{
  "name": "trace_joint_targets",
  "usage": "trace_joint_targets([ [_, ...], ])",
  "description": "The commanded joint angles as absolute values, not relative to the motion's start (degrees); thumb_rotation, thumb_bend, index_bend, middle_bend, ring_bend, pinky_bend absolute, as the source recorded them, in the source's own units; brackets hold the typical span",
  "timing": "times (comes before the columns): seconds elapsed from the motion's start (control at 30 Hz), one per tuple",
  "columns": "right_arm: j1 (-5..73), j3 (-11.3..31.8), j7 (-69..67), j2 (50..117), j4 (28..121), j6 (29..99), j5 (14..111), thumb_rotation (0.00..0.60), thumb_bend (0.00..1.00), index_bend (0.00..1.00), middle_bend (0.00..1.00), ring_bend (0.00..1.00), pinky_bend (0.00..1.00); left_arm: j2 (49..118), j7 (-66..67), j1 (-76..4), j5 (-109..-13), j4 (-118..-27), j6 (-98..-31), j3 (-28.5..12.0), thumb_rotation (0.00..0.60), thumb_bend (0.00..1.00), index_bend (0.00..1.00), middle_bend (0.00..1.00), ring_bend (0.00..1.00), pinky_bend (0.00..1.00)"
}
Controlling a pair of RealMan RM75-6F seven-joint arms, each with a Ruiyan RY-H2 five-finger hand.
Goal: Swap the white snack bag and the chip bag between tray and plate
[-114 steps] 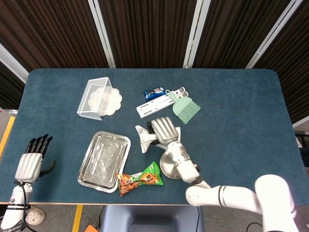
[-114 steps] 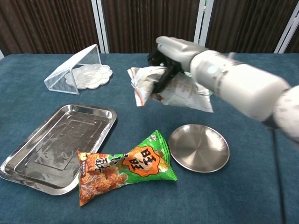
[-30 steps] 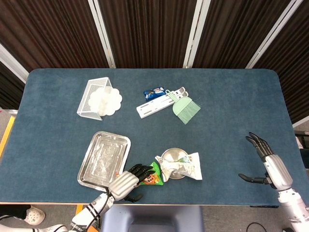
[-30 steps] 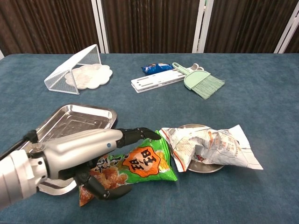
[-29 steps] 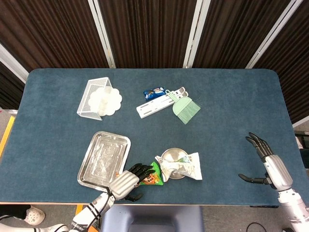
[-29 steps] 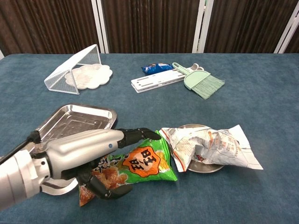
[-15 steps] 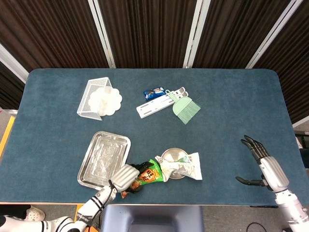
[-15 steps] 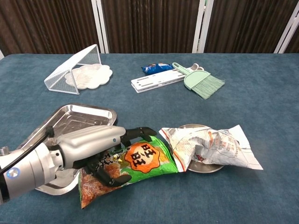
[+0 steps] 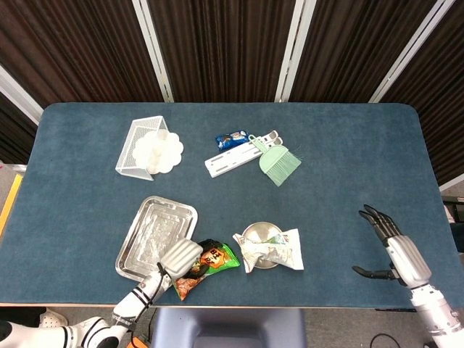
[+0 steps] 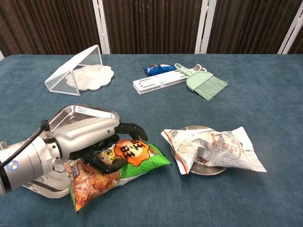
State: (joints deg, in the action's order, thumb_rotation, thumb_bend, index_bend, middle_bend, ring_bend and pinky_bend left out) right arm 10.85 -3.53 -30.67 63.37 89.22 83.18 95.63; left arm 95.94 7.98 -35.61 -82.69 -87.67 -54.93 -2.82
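Gripping the chip bag [image 10: 116, 165] from above, the left hand [image 10: 97, 137] has its fingers curled over the bag's middle, with the bag's near end hanging over the tray [image 10: 71, 118] rim and its green end still beside the tray, pointing toward the plate [image 10: 208, 168]. The white snack bag [image 10: 213, 149] already lies across the plate, overhanging it on both sides. The right hand [image 9: 395, 254] sits well away from the tray, at the right table edge, fingers spread and holding nothing. Risks as I judge them: the hold is on slack foil, so the bag could slide out or fold during the carry; a crinkled bag dropped short would straddle the tray rim instead of lying inside. The tray looks light and unanchored, so a hand or bag pressing its raised edge might tip or shove it. The white snack bag rests loosely near the chip bag's green end; a sweep in that direction could drag it off the plate.
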Motion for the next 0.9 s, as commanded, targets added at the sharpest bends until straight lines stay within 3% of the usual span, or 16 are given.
trace_joint_targets([
  [0.03, 10.88, -3.31, -30.46, 63.46, 89.21, 82.89, 95.32, 0.600, 0.16, 0.00, 0.00, 0.00, 0.11, 95.49, 6.87, -35.52, -83.70, -88.45, -56.40, -3.03, 0.600, 0.53, 0.30, 0.37, 0.73, 0.81],
  [0.23, 10.89, -3.14, -30.23, 63.55, 89.27, 82.60, 95.25, 0.600, 0.16, 0.00, 0.00, 0.00, 0.11, 96.12, 5.70, -35.25, -85.41, -88.03, -58.55, -2.65, 0.600, 0.59, 0.44, 0.52, 0.88, 0.97],
  [0.33, 10.86, -3.05, -30.28, 63.53, 89.28, 82.51, 95.15, 0.600, 0.16, 0.00, 0.00, 0.00, 0.11, 96.27, 5.04, -35.19, -85.98, -87.50, -59.26, -2.54, 0.600, 0.60, 0.49, 0.57, 0.91, 1.00],
  [0.67, 11.00, -3.09, -29.60, 63.64, 89.49, 81.67, 95.22, 0.600, 0.16, 0.00, 0.00, 0.00, 0.11, 91.10, 3.87, -36.85, -86.95, -87.85, -60.90, -5.90, 0.600, 0.60, 0.51, 0.57, 0.92, 1.00],
  [0.9, 10.71, -2.88, -26.94, 64.05, 90.34, 81.29, 94.49, 0.600, 0.16, 0.00, 0.00, 0.00, 0.11, 88.27, -2.41, -37.70, -85.60, -79.20, -58.94, -6.32, 0.600, 0.57, 0.48, 0.55, 0.91, 1.00],
])
